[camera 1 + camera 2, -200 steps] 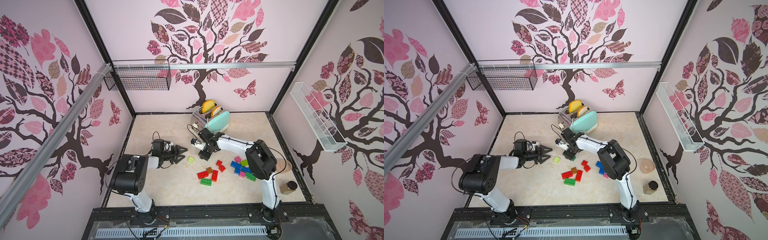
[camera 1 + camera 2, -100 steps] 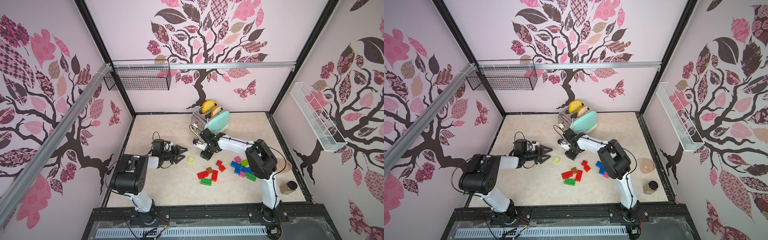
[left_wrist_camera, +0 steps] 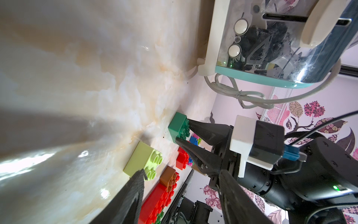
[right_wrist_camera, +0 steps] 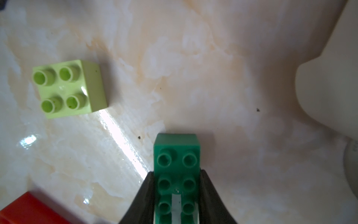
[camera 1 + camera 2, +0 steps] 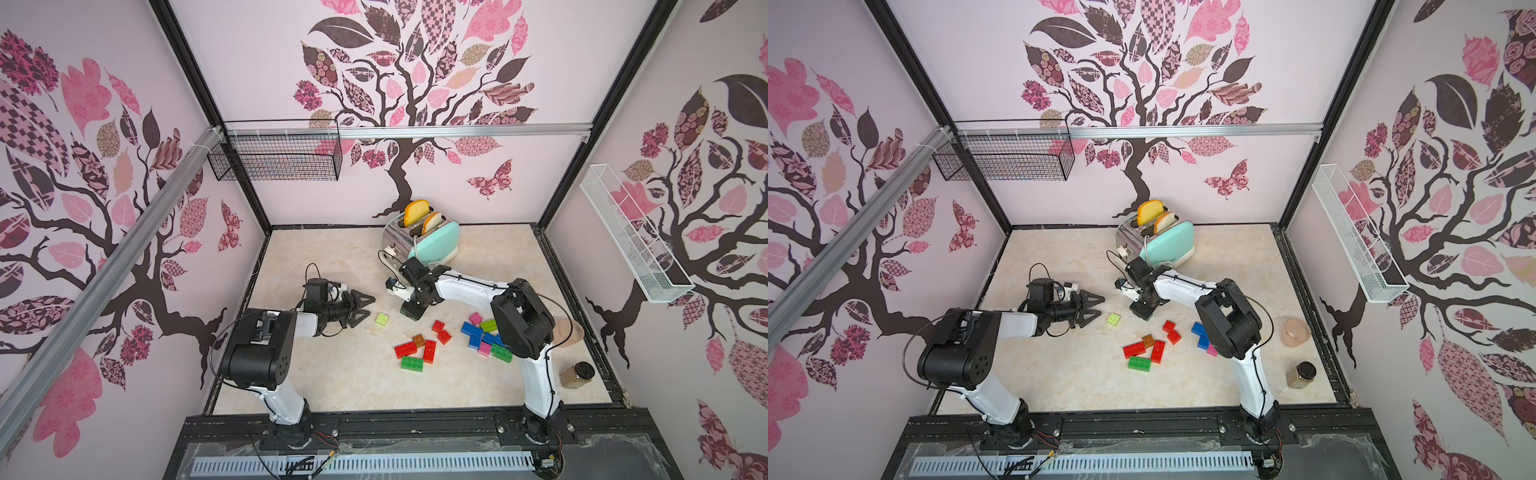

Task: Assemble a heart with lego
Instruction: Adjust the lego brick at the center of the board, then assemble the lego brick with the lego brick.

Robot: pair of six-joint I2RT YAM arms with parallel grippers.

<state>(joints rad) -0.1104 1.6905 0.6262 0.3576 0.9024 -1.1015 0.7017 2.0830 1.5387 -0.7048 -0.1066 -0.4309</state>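
Green brick (image 4: 177,155) pinched in R claw (image 4: 176,171); L claw (image 5: 370,306) spread; toaster (image 5: 436,241) holds 2 bread slices (image 5: 417,210).

Both top views look steeply down from high overhead onto the whole beige marble-patterned tabletop (image 5: 332,266). The right wrist camera sits close above the right gripper (image 4: 176,172), facing down; the left one skims low past the left gripper (image 3: 181,172). Both show the dark green studded plastic brick (image 4: 177,147) in the right gripper and the lime square brick (image 4: 69,87) beside it.
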